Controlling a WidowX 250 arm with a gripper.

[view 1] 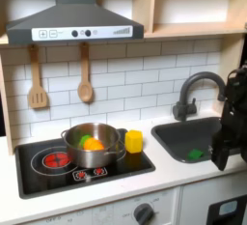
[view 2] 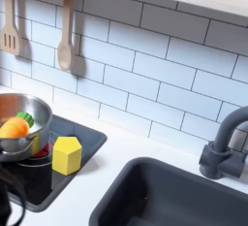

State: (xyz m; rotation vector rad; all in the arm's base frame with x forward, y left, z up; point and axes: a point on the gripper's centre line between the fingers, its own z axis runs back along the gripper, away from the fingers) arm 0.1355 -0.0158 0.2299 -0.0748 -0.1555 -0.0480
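Hanging over the sink (view 1: 183,137) at the first exterior view's right, the gripper (view 1: 221,156) is seen with nothing in it (whether parted cannot be told); nearest lies a green piece (view 1: 196,154) in the sink, not yet grasped.

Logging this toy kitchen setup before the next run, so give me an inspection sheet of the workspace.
Surface: white counter with black two-burner hob and dark sink.
Job's things: small green object in the sink, nearest the gripper.
Clutter: steel pot holding orange and green toy food; yellow block beside it.
Grippers: black gripper low over the sink's right edge in the first exterior view; jaw state unclear.
Cables: black cable looping at the gripper.
Surroundings: white tile wall, wooden spatula, wooden spoon, grey hood, dark faucet.
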